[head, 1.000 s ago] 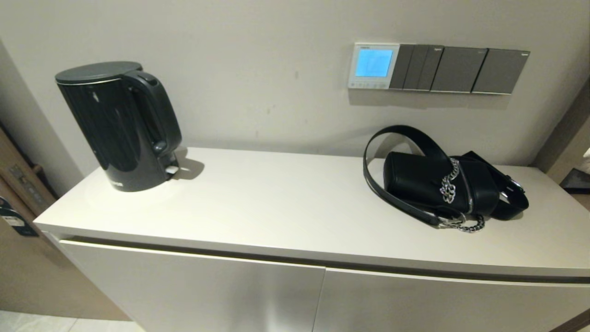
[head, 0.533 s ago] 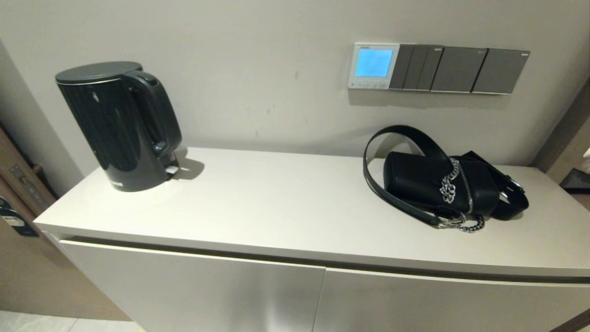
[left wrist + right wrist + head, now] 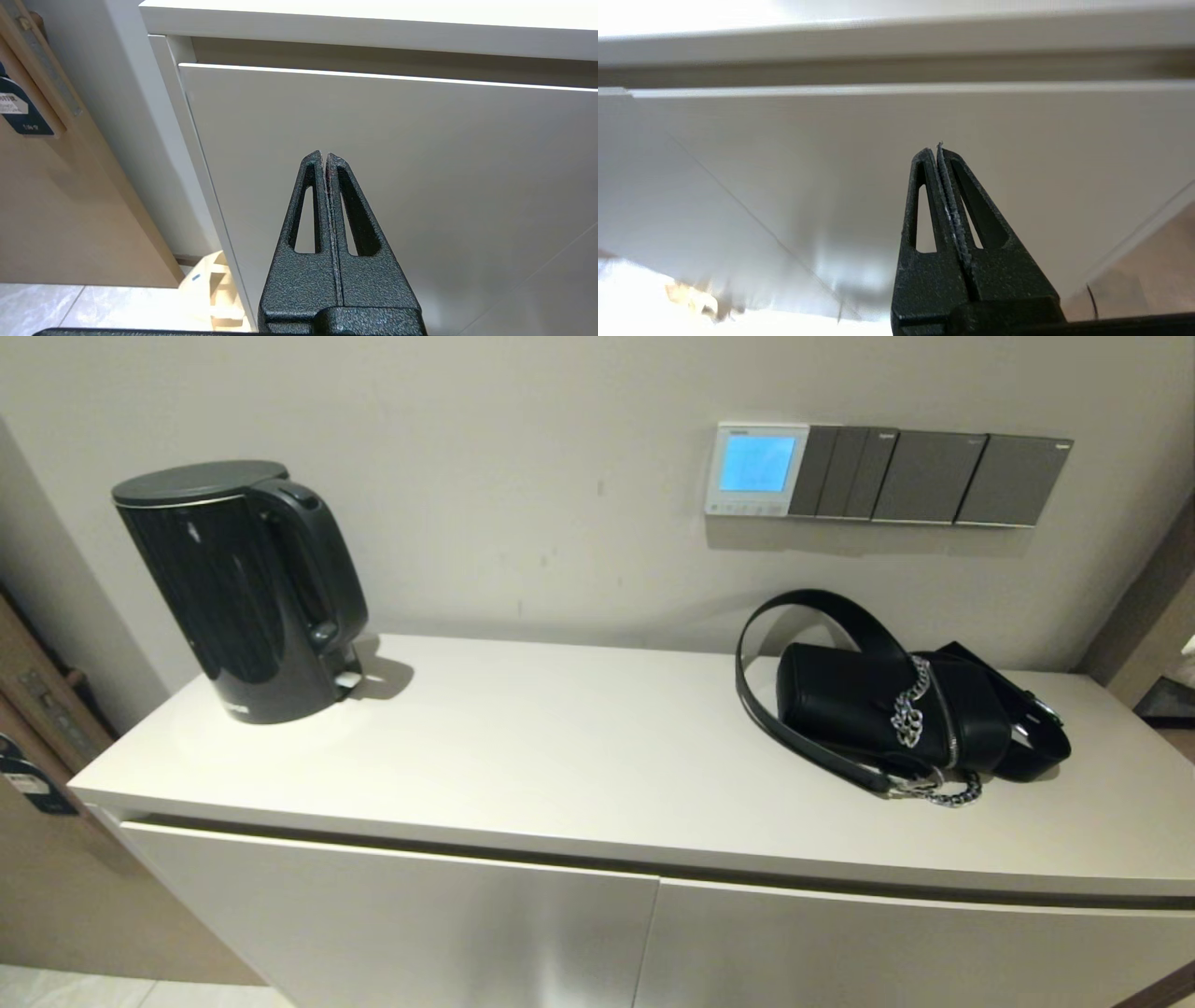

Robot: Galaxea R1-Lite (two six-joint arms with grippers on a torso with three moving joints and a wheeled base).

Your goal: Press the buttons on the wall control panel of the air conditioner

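Small square white-framed wall control panel (image 3: 755, 469) with screen lit blue as before, tiny white buttons (image 3: 745, 508) beneath, unchanged, left gripper (image 3: 325, 156) and right gripper (image 3: 938, 150) pressed closed, empty, low before white cabinet door (image 3: 420, 154).

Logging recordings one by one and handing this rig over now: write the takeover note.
Left gripper: shut, empty, low in front of the white cabinet door, below the countertop.
Right gripper: shut, empty, also low before the cabinet front.
Neither shows in the head view.
The small square white-framed wall control panel is on the wall, screen lit blue, left of the grey switch plates. Its row of tiny white buttons runs along the bottom edge.
A black electric kettle and a black leather shoulder bag stand on the countertop; the bag lies below the panel.
Done: no press visible.
Left: raise an arm clear of the bag, press the buttons.
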